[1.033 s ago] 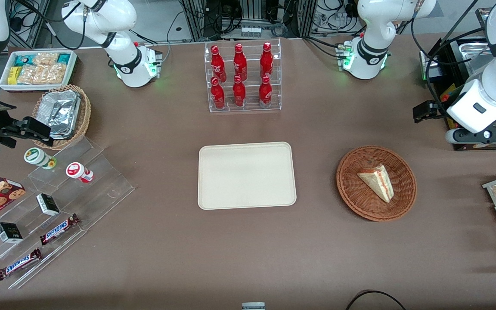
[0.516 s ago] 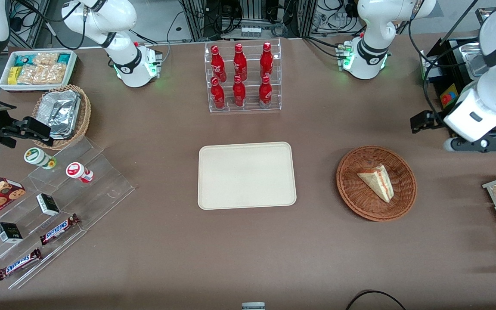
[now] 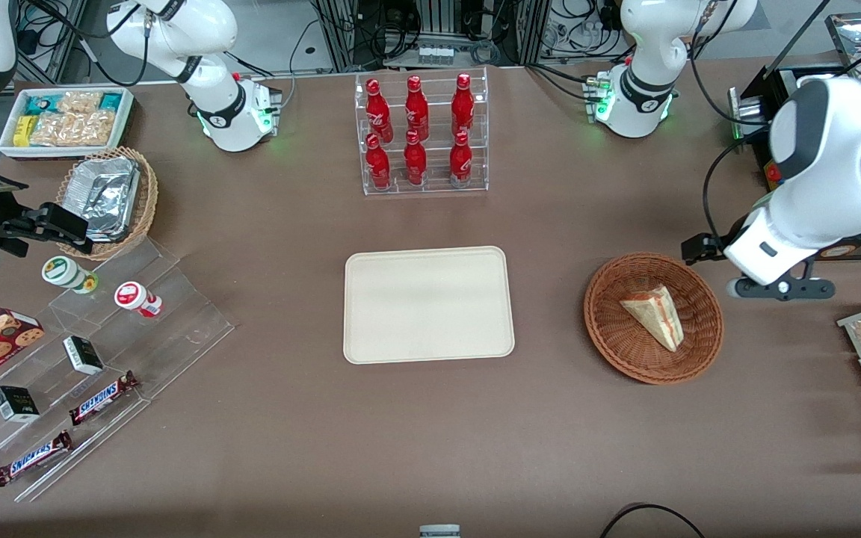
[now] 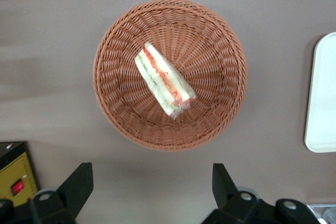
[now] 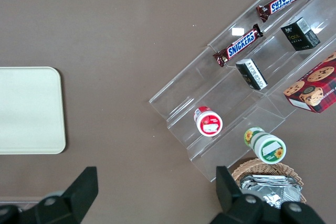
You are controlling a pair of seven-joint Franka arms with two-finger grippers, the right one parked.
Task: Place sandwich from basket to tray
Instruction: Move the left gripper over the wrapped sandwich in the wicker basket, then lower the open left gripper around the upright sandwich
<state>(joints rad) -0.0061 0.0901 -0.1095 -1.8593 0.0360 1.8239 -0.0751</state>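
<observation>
Left wrist view shows the tool (image 4: 148, 190) with its fingers (image 4: 79, 183) spread wide, holding nothing. It hangs above the bare tabletop (image 3: 430, 433), just beside the basket (image 4: 220, 51) rim. The sandwich (image 4: 164, 80) lies in the basket's middle, apart from both fingers. Front view places the tool (image 3: 773, 287) farther from that camera than the sandwich (image 3: 655, 314). The tray (image 3: 428, 305) lies well apart from the basket (image 3: 613, 329), toward the parked arm's end.

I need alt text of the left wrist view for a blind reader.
A wrapped triangular sandwich lies in a round brown wicker basket on a brown table. The open gripper hovers beside the basket; a cream tray shows at the edge.
</observation>
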